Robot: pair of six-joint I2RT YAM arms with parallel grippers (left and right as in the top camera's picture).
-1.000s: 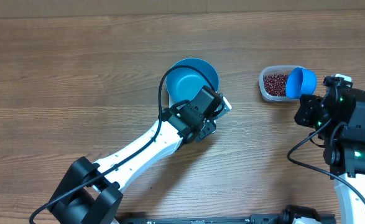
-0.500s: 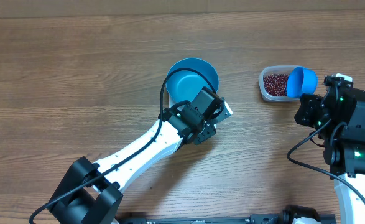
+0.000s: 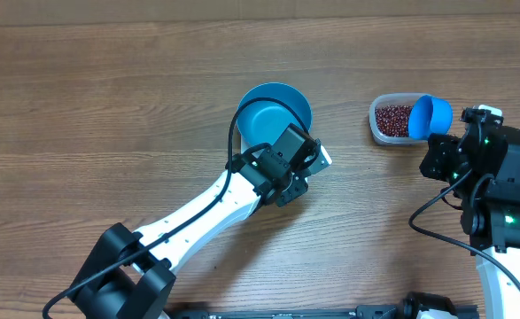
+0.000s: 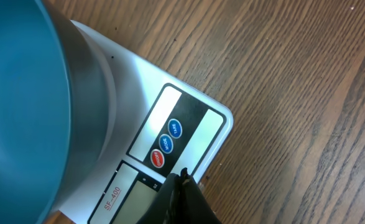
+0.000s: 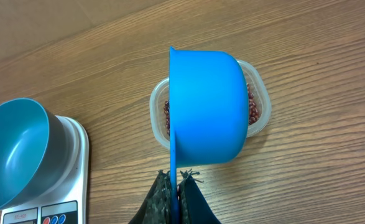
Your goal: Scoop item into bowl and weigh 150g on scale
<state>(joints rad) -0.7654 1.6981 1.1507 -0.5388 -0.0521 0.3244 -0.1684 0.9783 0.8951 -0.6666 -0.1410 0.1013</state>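
bowl (image 3: 275,111): one, blue.
scale (image 4: 135,84): one, white.
buttons on the scale: three in a row, being two blue buttons (image 4: 175,129) and one red button (image 4: 158,159).
display window (image 4: 138,196): one.
tub (image 5: 156,106): one, clear plastic.
scoop (image 5: 210,106): one, blue.
beans (image 3: 391,117): many, small, red-brown, too numerous to count.
arms: two, left arm (image 3: 197,213) and right arm (image 3: 499,177).
grippers: two, left gripper (image 4: 183,186) and right gripper (image 5: 176,186), one per arm.

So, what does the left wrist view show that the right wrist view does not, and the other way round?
Only left wrist: the shut left gripper, its tip beside the red button, and the model lettering. Only right wrist: the blue scoop in the shut right gripper, over the clear tub of beans. Both: the blue bowl on the white scale, on the wooden table.
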